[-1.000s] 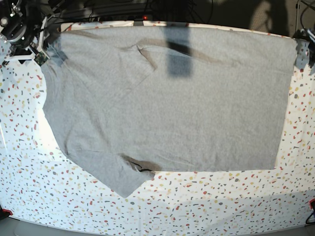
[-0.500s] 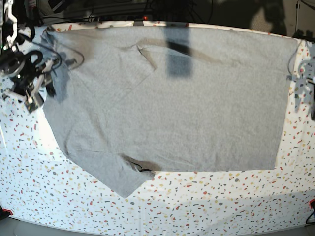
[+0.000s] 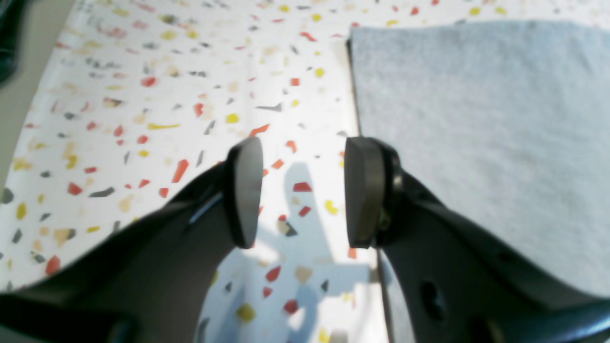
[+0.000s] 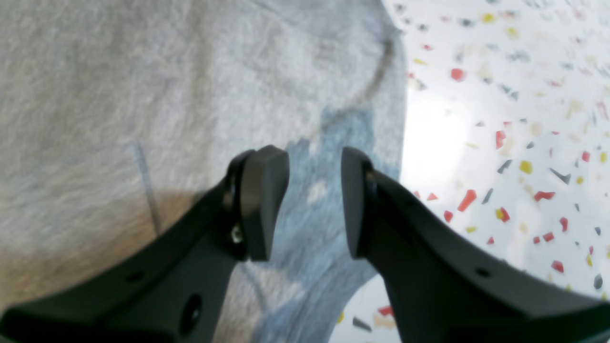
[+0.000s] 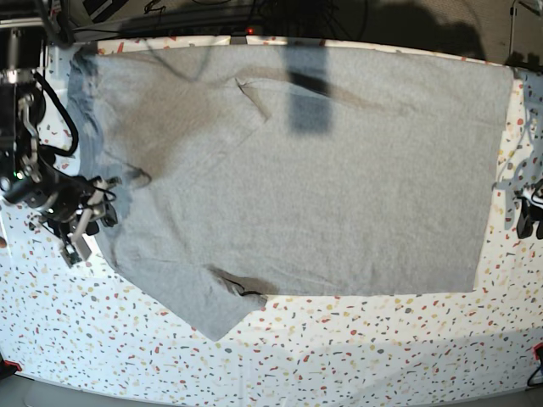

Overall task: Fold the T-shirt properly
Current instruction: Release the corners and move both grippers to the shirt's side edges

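Note:
The grey T-shirt (image 5: 322,178) lies spread flat, plain side up, across the speckled table (image 5: 356,348). One sleeve (image 5: 212,305) points toward the front edge. At the shirt's left border in the base view, my right gripper (image 5: 92,222) hangs open; in its wrist view the gripper (image 4: 314,200) sits well above the T-shirt's edge (image 4: 143,95) with nothing between its fingers. My left gripper (image 5: 529,219) is at the right side of the base view. Its wrist view shows that gripper (image 3: 302,190) open over bare table, beside the T-shirt's straight edge (image 3: 476,119).
A dark rectangular shadow (image 5: 307,93) falls across the upper middle of the shirt. Black cables and equipment (image 5: 212,13) line the far edge of the table. The arm on the left (image 5: 21,127) stands over the table's left margin. Bare speckled table (image 3: 143,119) runs beside the shirt.
Both arms have travelled from the far corners toward the front, along the shirt's two sides. Both grippers hold nothing and the shirt's outline is almost unchanged.

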